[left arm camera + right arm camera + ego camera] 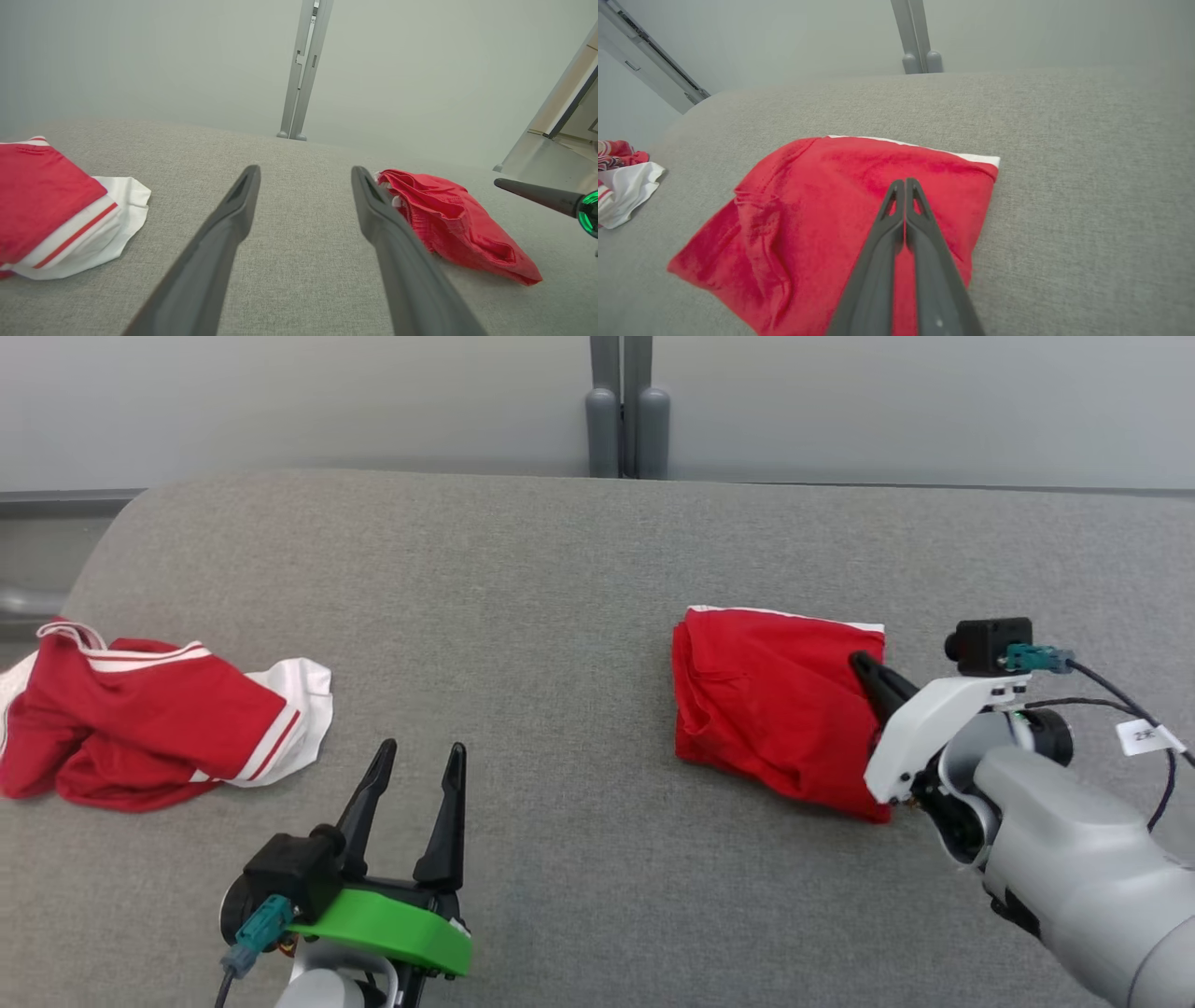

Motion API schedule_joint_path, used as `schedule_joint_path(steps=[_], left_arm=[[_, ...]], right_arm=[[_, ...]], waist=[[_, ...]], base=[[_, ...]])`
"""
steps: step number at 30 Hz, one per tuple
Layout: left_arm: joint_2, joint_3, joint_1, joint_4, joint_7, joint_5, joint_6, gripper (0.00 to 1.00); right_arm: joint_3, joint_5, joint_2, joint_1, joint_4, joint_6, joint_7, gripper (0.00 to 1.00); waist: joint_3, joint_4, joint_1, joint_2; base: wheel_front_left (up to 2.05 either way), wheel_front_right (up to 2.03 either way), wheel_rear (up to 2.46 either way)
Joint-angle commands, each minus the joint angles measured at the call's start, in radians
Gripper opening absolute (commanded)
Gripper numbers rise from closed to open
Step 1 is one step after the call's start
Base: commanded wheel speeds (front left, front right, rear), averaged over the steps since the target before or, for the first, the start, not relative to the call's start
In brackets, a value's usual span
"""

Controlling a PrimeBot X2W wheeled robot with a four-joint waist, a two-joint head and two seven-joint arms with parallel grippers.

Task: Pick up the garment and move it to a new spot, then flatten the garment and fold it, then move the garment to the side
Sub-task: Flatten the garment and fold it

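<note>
Red and folded into a compact square, the garment (pixel 775 700) lies on the grey table (pixel 560 569) directly beneath the right gripper (pixel 859 661). Its fingers are pressed tight together, tips just above the top layer, with no cloth visibly between them. The left gripper (pixel 422 749) hangs spread wide, the garment well off to its right. Folding looks done, so moving it aside seems the step in hand. That calls for the right fingers to part and pinch an edge, or simply to push.

Grey fabric-covered table (pixel 560 569): folded red cloth garment (pixel 766 700) on the right half; crumpled red-and-white cloth garment (pixel 140 719) at the left edge, well apart; grey upright post (pixel 625 420) behind the far edge.
</note>
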Motion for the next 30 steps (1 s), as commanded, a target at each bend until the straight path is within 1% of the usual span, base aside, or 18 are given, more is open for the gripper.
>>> schedule_joint_path(steps=[1, 6, 10, 15, 19, 20, 21, 22, 23, 26, 30], left_arm=[[0.005, 0.004, -0.01, 0.004, 0.0, 0.004, -0.001, 1.0], [0.012, -0.004, -0.012, 0.014, 0.0, 0.003, -0.003, 1.0], [0.019, -0.002, -0.008, 0.013, 0.0, 0.003, -0.003, 1.0], [0.022, 0.003, 0.009, 0.012, 0.0, 0.002, 0.003, 1.0], [0.026, 0.012, 0.017, -0.001, 0.0, 0.005, 0.008, 1.0], [0.027, 0.013, 0.022, -0.006, 0.0, 0.006, 0.009, 1.0], [0.028, 0.016, 0.025, -0.009, 0.0, 0.007, 0.009, 1.0], [0.03, 0.02, 0.028, -0.013, 0.0, 0.007, 0.012, 1.0], [0.03, 0.024, 0.029, -0.017, 0.0, 0.007, 0.014, 1.0], [0.033, 0.041, 0.041, -0.028, 0.0, 0.006, 0.022, 1.0], [0.04, 0.074, 0.055, -0.048, 0.0, 0.002, 0.034, 1.0]], right_arm=[[0.008, 0.009, 0.022, 0.022, 0.007, 0.0, 0.0, 0.0], [0.033, 0.035, 0.089, 0.049, 0.014, 0.0, 0.01, 0.0], [0.067, 0.033, 0.13, 0.06, -0.025, 0.0, 0.008, 0.0], [0.128, 0.022, 0.162, 0.066, -0.099, 0.0, 0.006, 0.0], [0.115, -0.005, 0.144, 0.036, -0.148, 0.0, -0.004, 0.0], [0.093, -0.021, 0.133, 0.027, -0.167, 0.0, -0.005, 0.34], [0.069, -0.04, 0.122, 0.024, -0.186, 0.0, -0.004, 0.47], [0.036, -0.069, 0.106, 0.025, -0.208, 0.0, -0.004, 0.79], [0.007, -0.092, 0.094, 0.03, -0.228, 0.0, -0.004, 1.0], [-0.113, -0.193, 0.045, 0.061, -0.297, 0.0, -0.004, 1.0], [-0.285, -0.337, 0.005, 0.125, -0.388, 0.0, -0.004, 1.0]], waist=[[-0.003, 0.043, 0.0001, 0.0], [-0.005, 0.085, 0.0001, 0.0], [-0.01, 0.09, 0.0001, 0.0], [-0.022, 0.051, 0.0001, 0.0], [-0.033, 0.006, 0.0001, 0.0], [-0.038, -0.009, 0.0001, 0.0], [-0.041, -0.02, 0.0001, 0.0], [-0.044, -0.035, 0.0001, 0.0], [-0.046, -0.046, 0.0001, 0.0], [-0.053, -0.085, 0.0001, 0.0], [-0.058, -0.134, 0.0001, 0.0]], base=[[0.0, 0.0, 0.0], [0.0, 0.0, 0.0], [0.0, 0.0, 0.0], [0.0, 0.0, 0.0], [0.0, 0.0, 0.0], [0.0, 0.0, 0.0], [0.0, 0.0, 0.0], [0.0, 0.0, 0.0], [0.0, 0.0, 0.0], [0.0, 0.0, 0.0], [0.0, 0.0, 0.0]])
